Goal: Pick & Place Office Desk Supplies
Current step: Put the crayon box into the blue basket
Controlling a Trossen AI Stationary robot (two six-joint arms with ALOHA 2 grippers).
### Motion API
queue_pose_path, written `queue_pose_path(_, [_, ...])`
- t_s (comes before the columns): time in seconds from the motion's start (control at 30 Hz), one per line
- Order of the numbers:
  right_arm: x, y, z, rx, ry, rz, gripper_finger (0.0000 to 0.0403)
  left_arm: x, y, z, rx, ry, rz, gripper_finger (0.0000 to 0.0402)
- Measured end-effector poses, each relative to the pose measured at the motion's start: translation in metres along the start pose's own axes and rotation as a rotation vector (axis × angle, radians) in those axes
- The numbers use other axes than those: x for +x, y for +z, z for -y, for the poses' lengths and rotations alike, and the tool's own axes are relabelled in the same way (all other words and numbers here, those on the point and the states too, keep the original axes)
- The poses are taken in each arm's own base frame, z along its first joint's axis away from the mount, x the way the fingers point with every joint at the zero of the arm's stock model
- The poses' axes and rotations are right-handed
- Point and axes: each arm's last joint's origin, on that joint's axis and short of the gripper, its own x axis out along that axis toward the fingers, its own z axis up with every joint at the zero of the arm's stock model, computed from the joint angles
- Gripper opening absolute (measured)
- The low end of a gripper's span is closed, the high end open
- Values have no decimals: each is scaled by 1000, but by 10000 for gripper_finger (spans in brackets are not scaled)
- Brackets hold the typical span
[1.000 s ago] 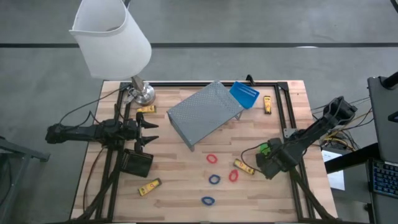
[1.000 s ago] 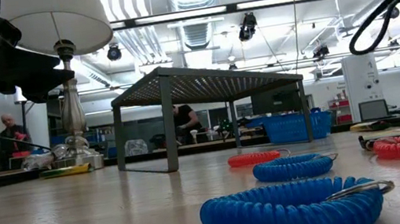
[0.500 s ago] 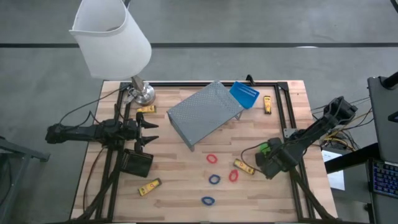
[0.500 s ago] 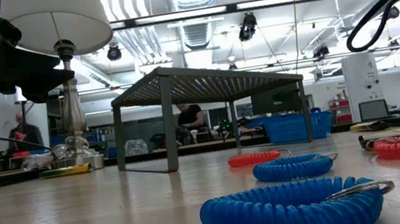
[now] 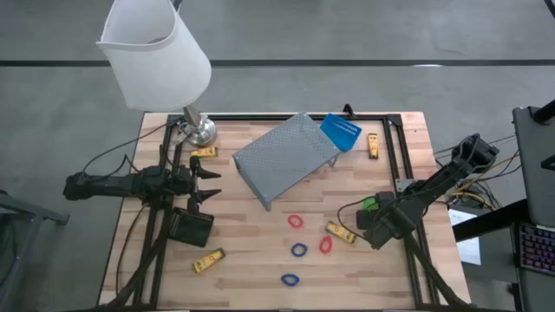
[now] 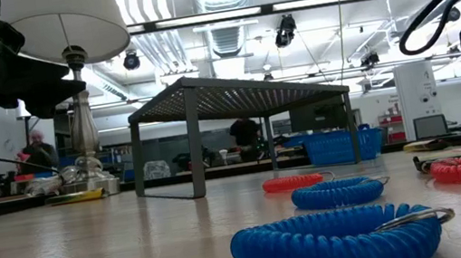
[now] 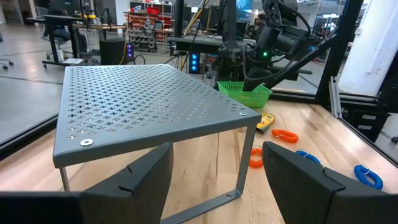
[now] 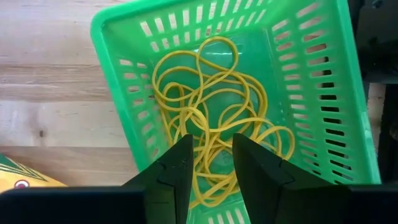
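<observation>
Right gripper (image 8: 208, 171) hangs directly over the green bin (image 8: 323, 93) at the table's right side, fingers slightly apart and holding nothing; a tangle of yellow rubber bands (image 8: 217, 124) lies on the bin floor beneath them. Left gripper (image 7: 217, 180) waits at the left of the table, fingers wide apart and empty, facing the grey perforated shelf (image 7: 149, 106). Supplies not yet binned: red and blue coiled loops (image 5: 298, 250) lie loose on the wood in front of the shelf, and yellow packets (image 5: 208, 260) are scattered, one (image 5: 340, 232) just beside the right gripper. The black bin (image 5: 191, 227) stands near the left gripper; the blue bin (image 5: 341, 131) rests at the shelf's far corner. Judged handling: the bands are light, limp and springy, likely to cling to a finger or snag on the slotted wall; the coils appear soft and stretchy, best pinched across one side of the ring; the packets look flat and light, best taken across the narrow width, with risk of sliding on the smooth wood.
</observation>
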Motion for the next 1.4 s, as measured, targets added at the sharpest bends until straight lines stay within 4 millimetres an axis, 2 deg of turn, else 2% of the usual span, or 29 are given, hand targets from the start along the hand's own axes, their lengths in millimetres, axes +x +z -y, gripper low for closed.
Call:
queue_pose_path(0.5, [-31, 5, -2, -8, -1, 46, 111, 0, 0, 0, 0, 0, 0, 253])
queue_pose_path(0.7, [-47, 9, -5, -16, 59, 128, 113, 0, 0, 0, 0, 0, 0, 253])
queue_pose_path(1.1, [-74, 14, -16, -149, 259, 315, 98, 0, 0, 0, 0, 0, 0, 253])
queue_pose_path(1.4, [-90, 18, -23, -275, 384, 511, 106, 0, 0, 0, 0, 0, 0, 253])
